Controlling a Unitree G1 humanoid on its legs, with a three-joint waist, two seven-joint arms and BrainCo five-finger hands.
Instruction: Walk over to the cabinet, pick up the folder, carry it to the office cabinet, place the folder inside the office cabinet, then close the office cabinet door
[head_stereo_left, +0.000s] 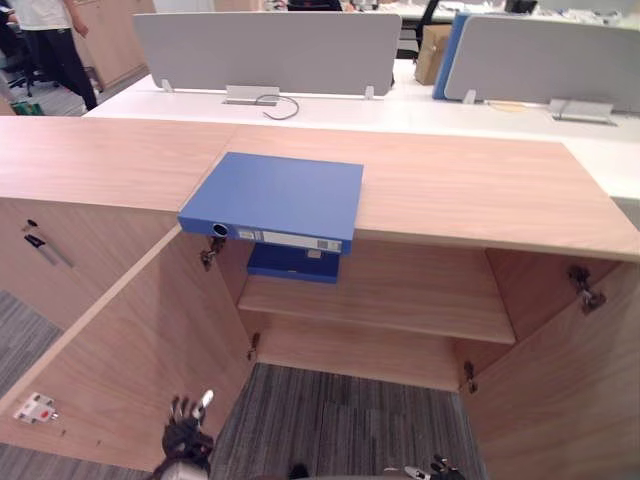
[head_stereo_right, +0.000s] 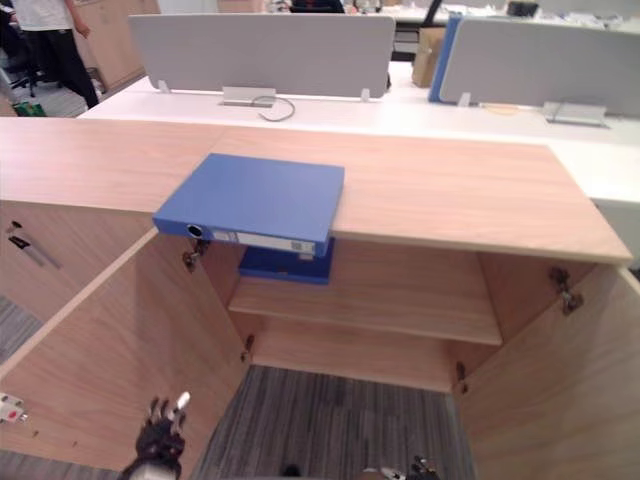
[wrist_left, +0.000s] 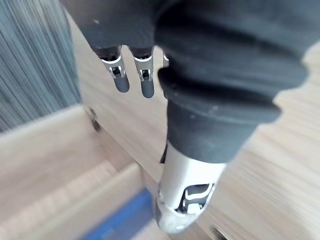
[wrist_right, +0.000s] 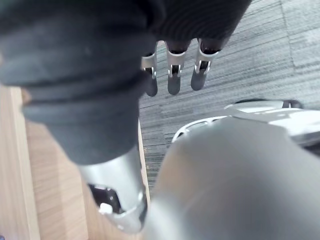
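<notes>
Left hand (head_stereo_left: 186, 435) sits low at the bottom edge, next to the inner face of the open left door (head_stereo_left: 130, 350). Its own wrist view shows the fingers (wrist_left: 120, 80) straight and spread loosely with nothing in them. Right hand (head_stereo_left: 437, 468) barely pokes in at the bottom edge over the grey carpet (head_stereo_left: 340, 420). In its wrist view the fingers (wrist_right: 172, 80) are also straight and relaxed, with nothing held.

Blue folder (head_stereo_left: 275, 200) lies flat on the wooden cabinet top (head_stereo_left: 480, 190), left of centre. Its spine faces the robot and overhangs the front edge slightly. The spine has a round finger hole at its left end and a pale label strip along it. Both hands are well apart from it.

Cabinet below is open, with the left door swung wide toward the robot and the right door (head_stereo_left: 570, 380) swung out too. A metal hinge (head_stereo_left: 585, 290) shows on the right side. The inner shelf (head_stereo_left: 400, 295) holds a second blue item (head_stereo_left: 293, 264) directly under the overhanging folder, partly hidden by it, so what it is cannot be told. A small white fitting (head_stereo_left: 37, 408) sits on the left door near its outer edge.

Behind the cabinet is a white desk (head_stereo_left: 400, 110) with grey partition panels (head_stereo_left: 265, 50), and a dark cable (head_stereo_left: 283, 108) loops at the base of the left panel. A cardboard box (head_stereo_left: 432, 52) stands between the panels further back. A person (head_stereo_left: 50, 40) in dark trousers stands at the far left.
</notes>
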